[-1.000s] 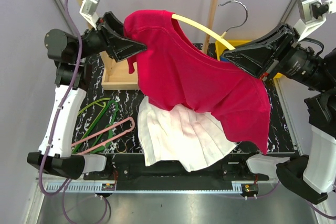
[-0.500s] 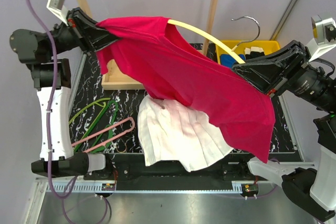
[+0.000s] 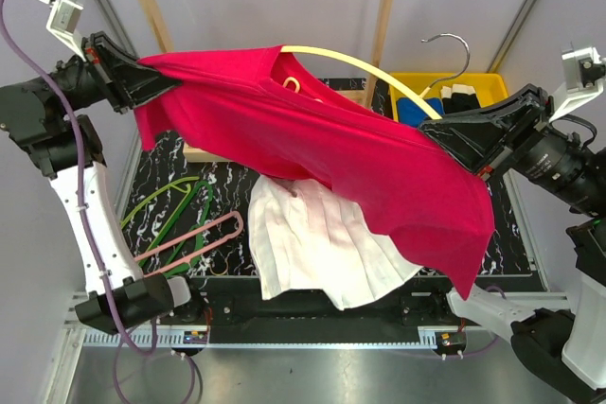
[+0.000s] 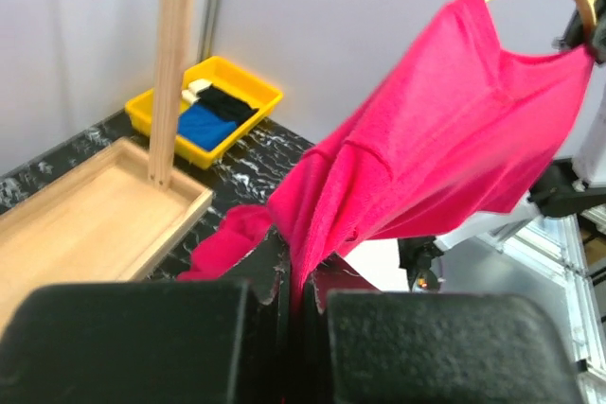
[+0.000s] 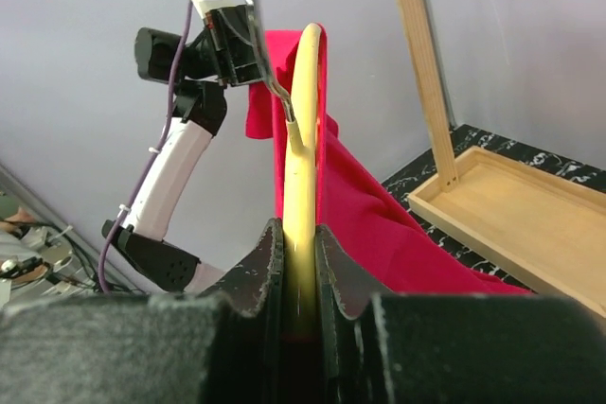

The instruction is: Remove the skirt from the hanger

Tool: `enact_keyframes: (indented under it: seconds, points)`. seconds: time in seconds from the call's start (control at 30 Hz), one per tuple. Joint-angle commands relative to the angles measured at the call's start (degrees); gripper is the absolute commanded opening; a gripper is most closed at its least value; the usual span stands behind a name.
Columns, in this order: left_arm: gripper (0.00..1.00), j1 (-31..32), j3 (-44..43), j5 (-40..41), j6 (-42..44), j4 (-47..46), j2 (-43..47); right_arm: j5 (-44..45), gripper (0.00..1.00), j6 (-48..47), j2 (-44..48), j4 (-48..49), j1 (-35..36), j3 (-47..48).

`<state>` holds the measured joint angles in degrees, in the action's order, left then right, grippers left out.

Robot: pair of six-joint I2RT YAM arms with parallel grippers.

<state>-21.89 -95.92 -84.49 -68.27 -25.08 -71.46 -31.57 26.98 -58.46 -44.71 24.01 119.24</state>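
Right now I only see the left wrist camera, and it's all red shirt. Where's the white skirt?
Observer: The skirt lies spread on the table, right under the hanging red shirt.
Operator: Is it on the pink hanger?
Observer: No. The pink hanger lies on the table just left of the skirt, with nothing hung on it.
Operator: So who's holding up the other end of the shirt?
Observer: The right gripper is clamped on the yellow hanger that the shirt hangs from.
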Motion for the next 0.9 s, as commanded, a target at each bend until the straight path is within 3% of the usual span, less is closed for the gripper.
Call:
enact_keyframes:
  seconds: [0.0, 0.17, 0.2, 0.37, 0.5, 0.53, 0.67, 0.73, 0.8, 0.83, 0.87]
  points:
    - [0.0, -10.1, 4.59, 2.23, -21.31, -31.38, -9.3, 8.54, 0.0, -2.72, 5.54, 0.5, -0.28, 3.37]
    - [0.0, -8.0, 12.15, 0.21, -16.82, -29.59, -5.01, 12.93, 0.0, -3.95, 7.21, 1.99, -0.1, 2.67]
    - [0.0, -7.82, 13.46, -0.76, -15.15, -25.76, -3.61, 15.03, 0.0, -4.3, 7.65, 2.78, -0.02, 2.4]
    - [0.0, -6.94, 21.81, -2.52, -10.05, -23.44, 0.44, 22.51, 0.0, -5.62, 12.65, 10.16, 1.21, -2.86]
    - [0.0, -10.44, 21.83, -3.58, 5.49, -3.28, 1.5, 31.02, 0.0, -8.17, 16.0, 12.54, 6.29, -4.9]
    - [0.0, -11.85, 21.83, -3.67, 8.65, -2.0, 1.33, 32.78, 0.0, -8.52, 16.7, 13.15, 7.62, -5.07]
    - [0.0, -10.37, 23.67, -2.79, 5.0, -7.5, 1.84, 35.18, 0.0, -9.23, 19.26, 15.79, 12.72, -7.61]
    - [0.0, -7.74, 24.11, -2.09, 7.95, -5.17, 2.73, 35.35, 0.0, -9.4, 19.26, 16.4, 12.82, -8.14]
    - [0.0, -7.9, 21.24, -1.2, 14.97, 8.76, 3.35, 37.88, 0.0, -11.33, 20.31, 17.98, 13.17, -7.45]
    - [0.0, -10.43, 19.04, -1.47, 27.02, 16.13, 2.74, 39.03, 0.0, -12.12, 20.75, 18.16, 14.21, -6.31]
    - [0.0, -12.46, 16.67, -0.86, 33.05, 31.34, 0.56, 39.74, 0.0, -13.87, 21.8, 17.82, 15.01, -5.08]
